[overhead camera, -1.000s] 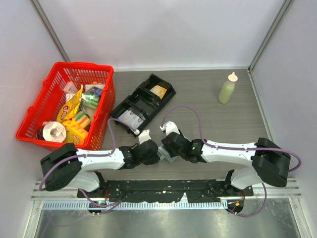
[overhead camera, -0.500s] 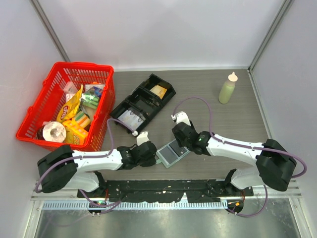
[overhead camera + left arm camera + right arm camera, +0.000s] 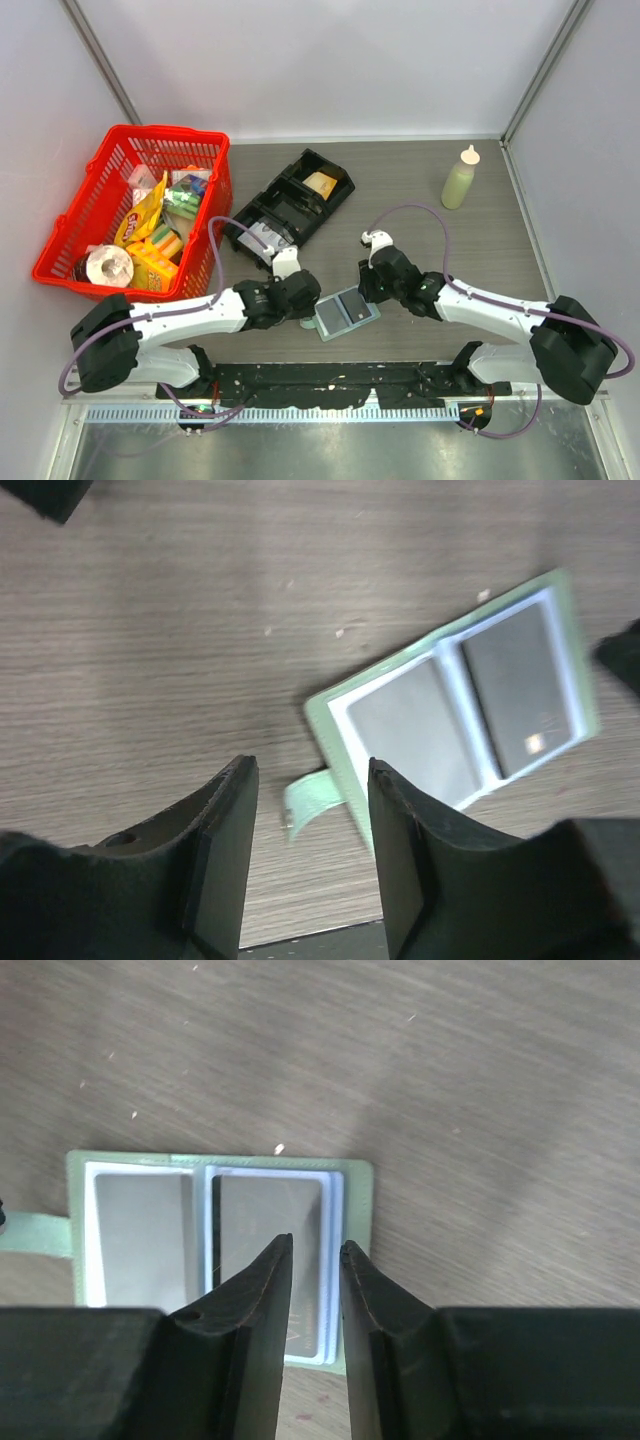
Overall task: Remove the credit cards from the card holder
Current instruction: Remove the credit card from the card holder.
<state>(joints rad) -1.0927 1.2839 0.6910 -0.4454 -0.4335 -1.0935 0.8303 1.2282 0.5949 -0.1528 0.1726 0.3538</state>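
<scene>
Overhead, the flat pale green folding card holder (image 3: pixel 345 312) lies open between left gripper (image 3: pixel 309 308) and right gripper (image 3: pixel 368 292); left wrist view: left gripper (image 3: pixel 310 770) spread, empty, holder ahead-right; right wrist view: right gripper (image 3: pixel 315 1245) narrowly parted, empty, over the holder's grey plastic credit cards (image 3: pixel 333 1210).
</scene>
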